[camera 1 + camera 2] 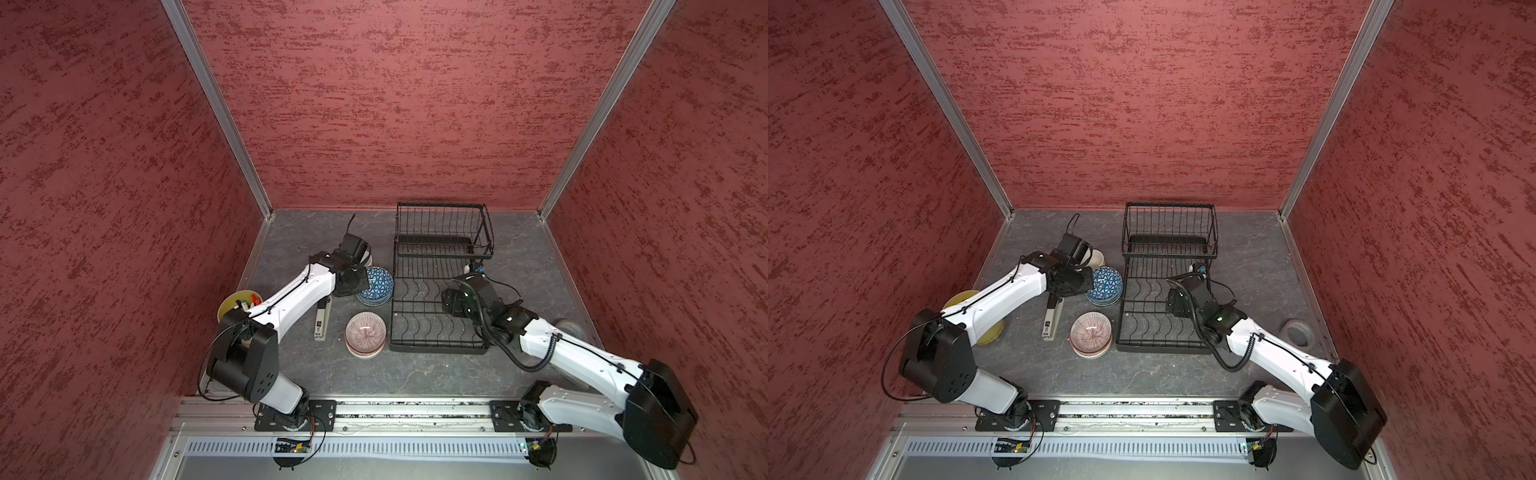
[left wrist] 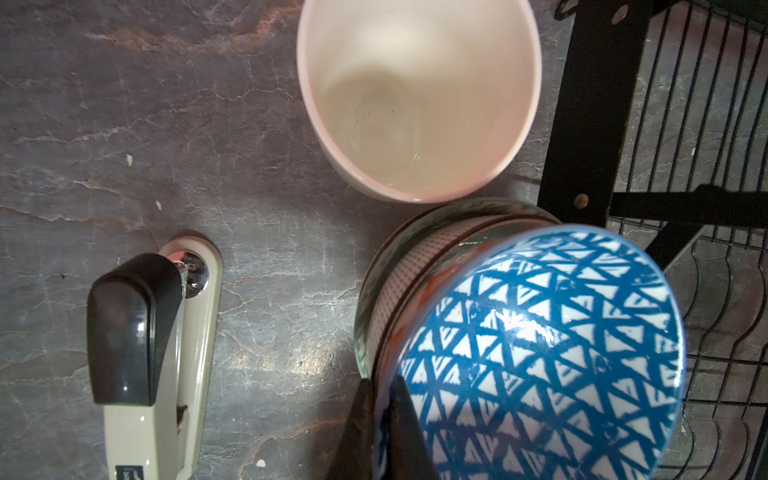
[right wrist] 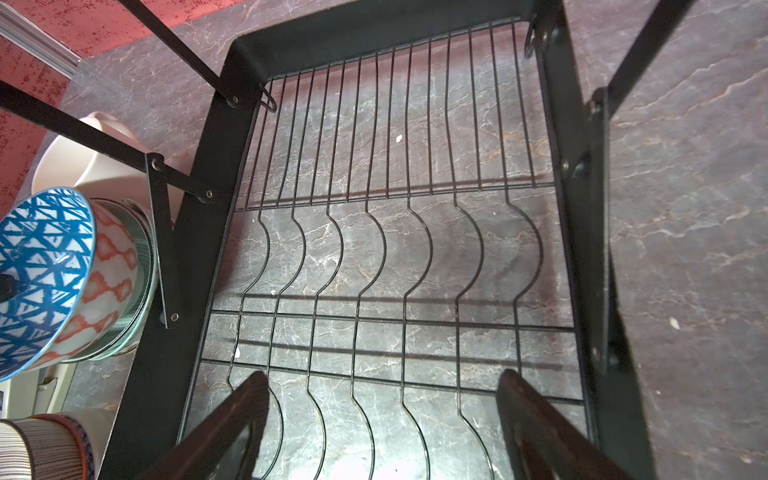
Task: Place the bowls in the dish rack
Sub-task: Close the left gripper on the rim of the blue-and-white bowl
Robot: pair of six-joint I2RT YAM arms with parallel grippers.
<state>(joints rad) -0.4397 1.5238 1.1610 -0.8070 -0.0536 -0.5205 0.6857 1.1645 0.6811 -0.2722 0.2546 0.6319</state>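
Showing a pink-striped round ceramic bowl (image 1: 365, 332) topping a short stack nearest the front, just left of the black wire dish rack (image 1: 436, 348). Hovering over the rack's lower tier with the right gripper (image 3: 382, 376) spread wide, gripping nothing. Pinching the rim of a blue-triangle ceramic bowl (image 2: 540, 353) with the left gripper (image 2: 382, 380) clamped tight, holding it tilted atop 1 more stack beside the rack. Showing a cream ceramic mug (image 2: 415, 95) just beyond.
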